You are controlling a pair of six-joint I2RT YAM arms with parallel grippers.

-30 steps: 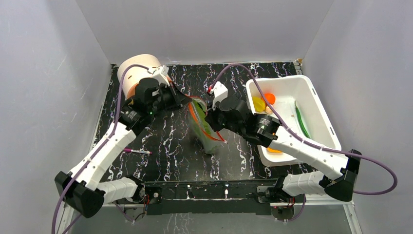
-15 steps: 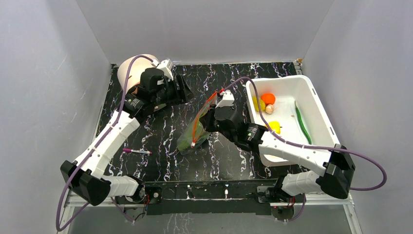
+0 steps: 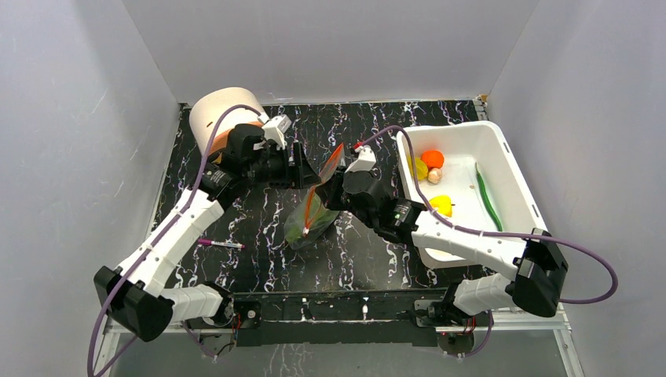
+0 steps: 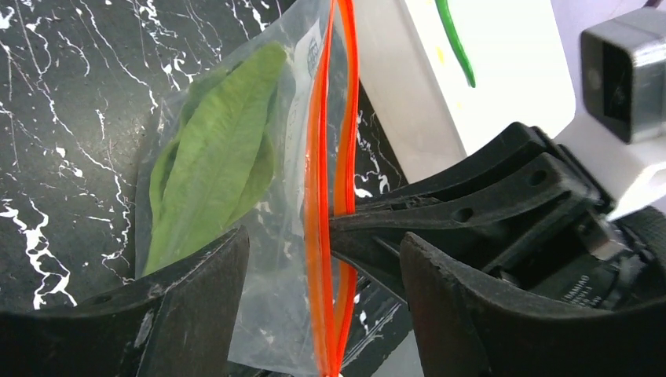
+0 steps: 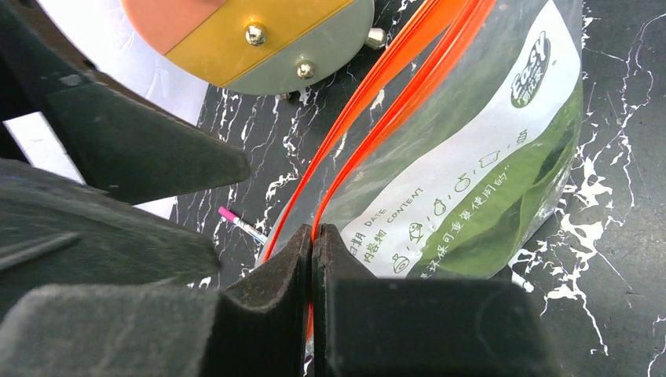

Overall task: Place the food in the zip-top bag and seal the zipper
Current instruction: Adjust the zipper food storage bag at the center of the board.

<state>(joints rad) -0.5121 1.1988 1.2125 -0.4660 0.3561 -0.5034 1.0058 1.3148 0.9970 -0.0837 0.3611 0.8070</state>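
Left of the white tub point(image 3: 451, 127), the zip-top bag point(image 3: 308, 224) holds a green leaf point(image 4: 220, 157). My right gripper point(image 5: 312, 236) is pressed together on its zipper point(image 4: 330, 157). A little farther, my left gripper point(image 3: 302, 165) is spread beside the bag's mouth. Inside the tub lie a yellow pepper point(image 3: 441, 204), a green pod point(image 3: 487, 196) and an orange fruit point(image 3: 432, 159).

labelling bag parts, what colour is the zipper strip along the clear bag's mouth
Bright red-orange. The zipper shows best in the left wrist view.
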